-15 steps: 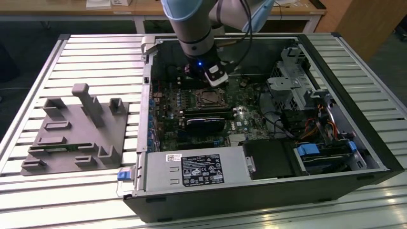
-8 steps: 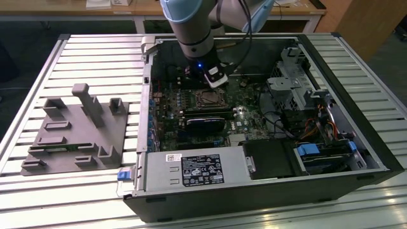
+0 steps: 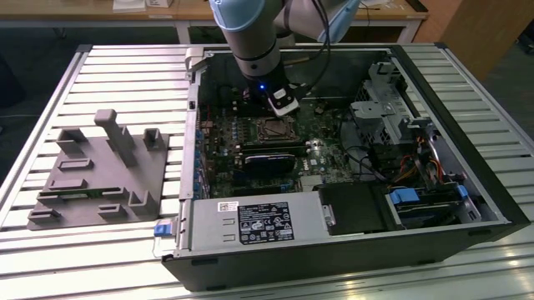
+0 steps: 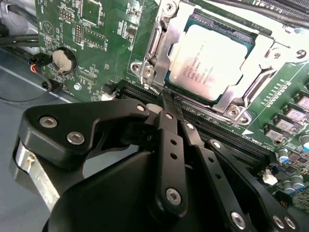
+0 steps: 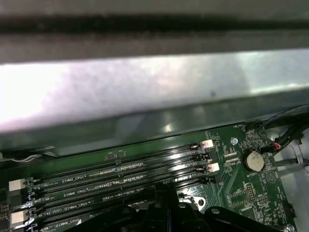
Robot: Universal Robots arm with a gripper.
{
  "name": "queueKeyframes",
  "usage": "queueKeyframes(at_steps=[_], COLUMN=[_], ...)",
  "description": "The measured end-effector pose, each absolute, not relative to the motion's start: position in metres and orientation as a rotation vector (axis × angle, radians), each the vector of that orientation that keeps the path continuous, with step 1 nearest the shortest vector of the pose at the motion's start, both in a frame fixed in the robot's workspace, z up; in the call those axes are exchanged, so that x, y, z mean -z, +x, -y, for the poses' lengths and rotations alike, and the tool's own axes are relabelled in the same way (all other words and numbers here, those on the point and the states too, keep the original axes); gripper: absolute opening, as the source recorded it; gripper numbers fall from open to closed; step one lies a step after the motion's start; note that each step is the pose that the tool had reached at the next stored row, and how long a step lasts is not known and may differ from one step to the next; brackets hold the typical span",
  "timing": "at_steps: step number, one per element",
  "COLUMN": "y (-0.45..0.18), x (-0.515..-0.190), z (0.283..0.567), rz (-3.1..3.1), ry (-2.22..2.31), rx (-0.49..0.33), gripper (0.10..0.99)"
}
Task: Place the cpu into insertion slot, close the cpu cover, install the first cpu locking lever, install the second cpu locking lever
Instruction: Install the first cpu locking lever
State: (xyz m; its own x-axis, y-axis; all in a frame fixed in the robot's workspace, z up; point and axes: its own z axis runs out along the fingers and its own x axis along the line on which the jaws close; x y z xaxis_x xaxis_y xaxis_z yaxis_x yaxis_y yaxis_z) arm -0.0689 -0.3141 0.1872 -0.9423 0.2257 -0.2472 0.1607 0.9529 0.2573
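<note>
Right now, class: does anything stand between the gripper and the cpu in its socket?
Nothing visible does. In the second wrist view the cpu already sits in the insertion slot with the cpu cover closed around it, and the gripper reaches the cover's near edge with memory slots beside it.

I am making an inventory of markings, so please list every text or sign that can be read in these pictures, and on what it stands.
cpu: grey print on its top, too blurred to read.
White label on the metal box, exterior view: too small to read.
Memory slots: white board print beside them, not readable with confidence.
</note>
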Motion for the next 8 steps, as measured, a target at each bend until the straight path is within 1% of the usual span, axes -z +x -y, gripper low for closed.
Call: queueKeyframes(at_steps=[8], y=[-0.0689], x=[-0.1882], z=[0.3141], rz=[-2.83], ry=[0.285], rx=[-0.34], gripper=[0.106])
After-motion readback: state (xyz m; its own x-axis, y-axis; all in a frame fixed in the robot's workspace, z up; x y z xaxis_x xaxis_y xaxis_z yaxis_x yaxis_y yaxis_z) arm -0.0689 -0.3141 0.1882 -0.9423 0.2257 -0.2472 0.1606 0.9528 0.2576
